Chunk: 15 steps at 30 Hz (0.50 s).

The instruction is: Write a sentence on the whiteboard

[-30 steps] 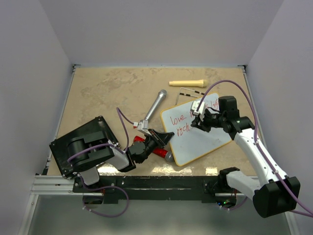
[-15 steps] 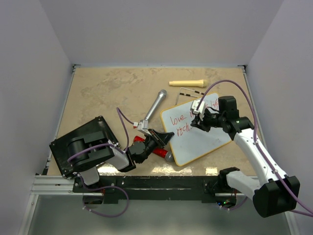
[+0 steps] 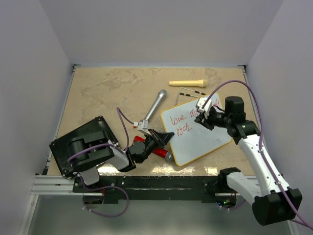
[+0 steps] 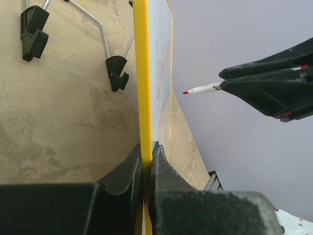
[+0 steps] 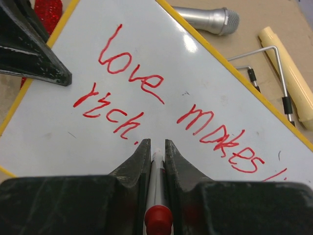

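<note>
The whiteboard (image 3: pixel 200 139) with its yellowish frame lies tilted at the table's front right. Its left edge is pinched between my left gripper (image 3: pixel 164 138), which is shut on the frame edge (image 4: pixel 141 73). The sentence (image 5: pixel 132 73) in red reads "love makes" with more cut off, and "rich." below. My right gripper (image 5: pixel 156 144) is shut on a red-capped marker (image 5: pixel 157 186), hovering above the board's right part (image 3: pixel 208 117). In the left wrist view the marker's red tip (image 4: pixel 186 92) stands off the board surface.
A silver microphone (image 3: pixel 155 105) lies left of the board. A cream cylinder (image 3: pixel 187 83) and a wire stand with black feet (image 3: pixel 191 91) lie behind it. A red item (image 3: pixel 157 152) rests under my left gripper. A black box (image 3: pixel 80 144) sits front left.
My right gripper with the marker has pulled back to the right and slightly away from the written words. The left gripper and board have stayed put.
</note>
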Tool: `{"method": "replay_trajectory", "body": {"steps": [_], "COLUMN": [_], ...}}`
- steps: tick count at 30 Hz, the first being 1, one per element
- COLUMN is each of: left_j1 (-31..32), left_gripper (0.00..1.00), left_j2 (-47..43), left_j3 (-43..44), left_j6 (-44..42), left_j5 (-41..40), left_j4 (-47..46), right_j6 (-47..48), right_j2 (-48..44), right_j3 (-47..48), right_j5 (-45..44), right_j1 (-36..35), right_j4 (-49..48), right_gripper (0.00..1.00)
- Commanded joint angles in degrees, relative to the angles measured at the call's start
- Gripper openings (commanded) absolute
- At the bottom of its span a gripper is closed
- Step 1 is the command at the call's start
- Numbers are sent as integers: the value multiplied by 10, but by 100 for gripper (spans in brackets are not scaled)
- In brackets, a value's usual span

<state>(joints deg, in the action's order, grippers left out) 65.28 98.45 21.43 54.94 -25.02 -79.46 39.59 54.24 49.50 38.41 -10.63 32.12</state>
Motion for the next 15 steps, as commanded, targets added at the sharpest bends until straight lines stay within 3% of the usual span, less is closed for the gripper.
{"method": "replay_trajectory", "body": {"steps": [1, 15], "left_j1": [-1, -2], "left_gripper": [0, 0], "left_j2": [2, 5], "left_j3": [-2, -2], "left_j6": [-72, -74], "left_j5": [15, 20], "left_j4": [-4, -10], "right_j6": [-22, -31], "right_j2": [8, 49], "right_j3": [20, 7], "right_j5": [-40, -64], "right_j1": [12, 12], "right_j4": [-35, -68], "right_gripper": [0, 0]}}
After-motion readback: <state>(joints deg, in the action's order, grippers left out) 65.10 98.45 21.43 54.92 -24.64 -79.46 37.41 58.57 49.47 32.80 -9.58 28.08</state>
